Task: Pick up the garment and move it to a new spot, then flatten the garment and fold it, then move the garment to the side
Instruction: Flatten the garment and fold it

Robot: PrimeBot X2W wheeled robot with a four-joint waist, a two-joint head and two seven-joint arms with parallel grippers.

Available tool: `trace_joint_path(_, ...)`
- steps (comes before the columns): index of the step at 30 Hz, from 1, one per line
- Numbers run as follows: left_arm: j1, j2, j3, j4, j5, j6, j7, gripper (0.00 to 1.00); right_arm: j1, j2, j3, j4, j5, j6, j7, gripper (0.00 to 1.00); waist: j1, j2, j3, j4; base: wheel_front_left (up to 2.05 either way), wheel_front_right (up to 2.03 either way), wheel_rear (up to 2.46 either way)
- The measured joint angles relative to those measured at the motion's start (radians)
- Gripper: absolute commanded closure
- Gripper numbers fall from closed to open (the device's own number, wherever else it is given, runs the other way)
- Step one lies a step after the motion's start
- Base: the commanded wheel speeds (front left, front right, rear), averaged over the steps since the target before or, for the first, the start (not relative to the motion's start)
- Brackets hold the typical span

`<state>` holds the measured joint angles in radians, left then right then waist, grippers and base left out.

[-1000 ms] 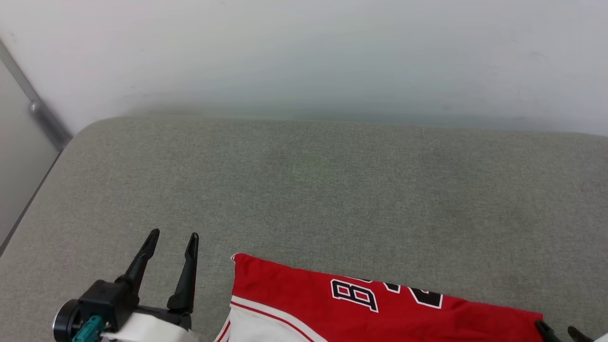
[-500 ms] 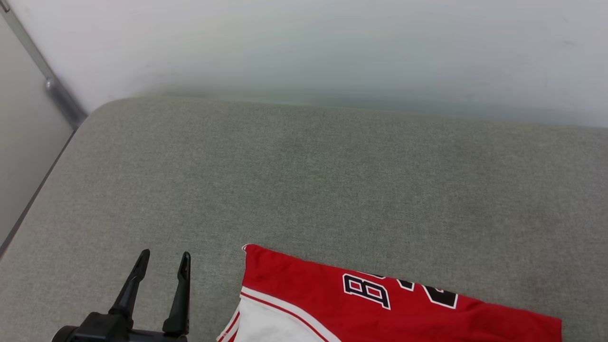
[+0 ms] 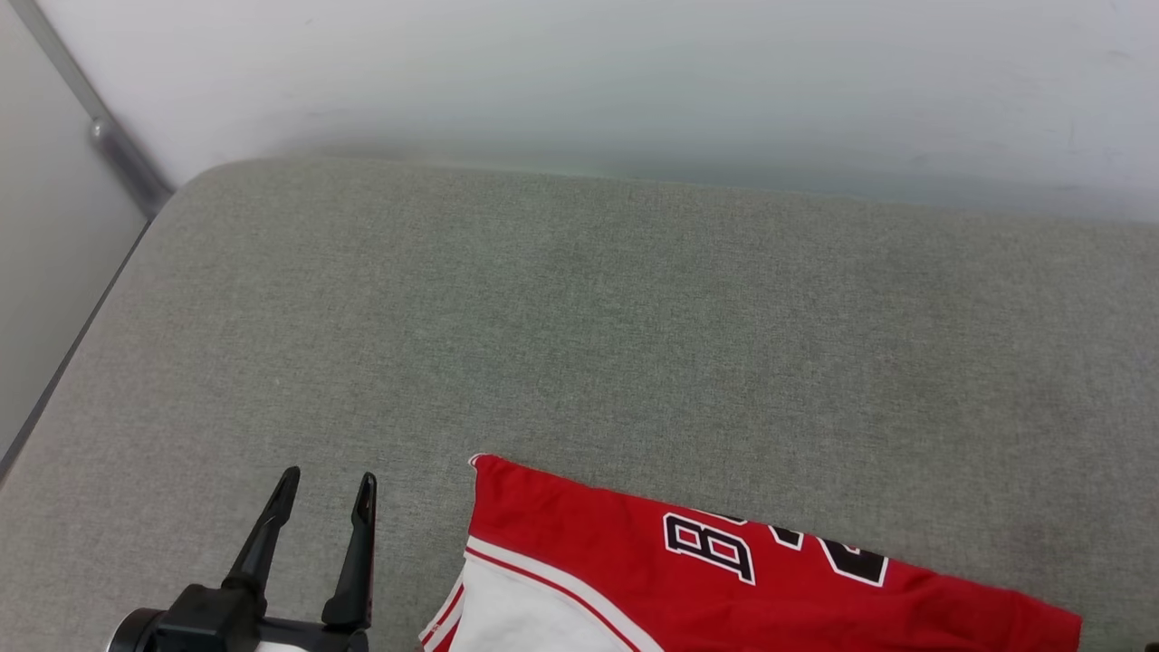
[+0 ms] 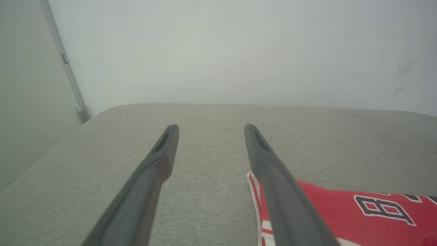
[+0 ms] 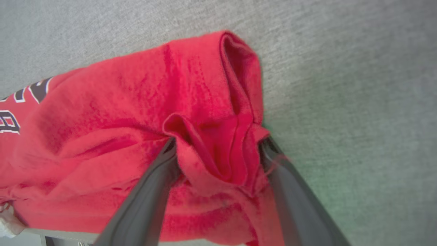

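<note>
Judged folded: garment (image 3: 589, 534) at cushion's (image 3: 579, 344) front edge. Left tool (image 3: 328, 475) released, right tool (image 5: 217, 141) spread astride a fold. Yet to shift aside.

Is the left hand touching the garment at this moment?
Apart. The head view shows a strip of bare grey cushion between the left hand and the garment; the hand's fingers are spread with nothing between them.

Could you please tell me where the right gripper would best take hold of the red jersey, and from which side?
Probably the raised fold at the jersey's right end: it stands up off the grey cushion between the right gripper's open fingers, so closing straight down from above should pinch it. The rest lies flat, offering little to catch.
</note>
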<state>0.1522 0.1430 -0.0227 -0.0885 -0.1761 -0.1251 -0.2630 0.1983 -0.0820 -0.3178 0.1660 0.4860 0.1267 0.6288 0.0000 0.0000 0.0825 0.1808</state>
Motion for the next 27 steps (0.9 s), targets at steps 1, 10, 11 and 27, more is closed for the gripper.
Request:
trace_joint_path(1,-0.001,0.0,0.002,0.001,0.002,-0.001,0.0,0.0,0.0,-0.002,0.013,0.004,0.009,-0.003,-0.006,0.0,0.0,0.0,0.001,0.001,0.0,0.0,0.0)
trace_joint_path(10,-0.008,0.008,0.002,0.005,0.005,-0.004,0.0,0.0,-0.021,-0.013,0.103,0.058,0.056,-0.005,-0.086,0.81,0.0,0.0,-0.002,-0.002,0.0,0.0,0.0)
trace_joint_path(11,-0.008,0.01,0.0,0.007,0.005,-0.004,0.0,0.0,-0.024,-0.012,0.105,0.064,0.06,-0.005,-0.097,1.0,-0.0001,0.0,-0.006,-0.003,0.0,0.0,0.0)
trace_joint_path(27,0.003,0.02,-0.001,-0.002,0.003,-0.004,0.0,0.0,-0.077,-0.07,-0.106,0.043,-0.056,0.005,-0.135,1.0,0.0,0.0,-0.035,-0.048,0.0,0.0,0.0)
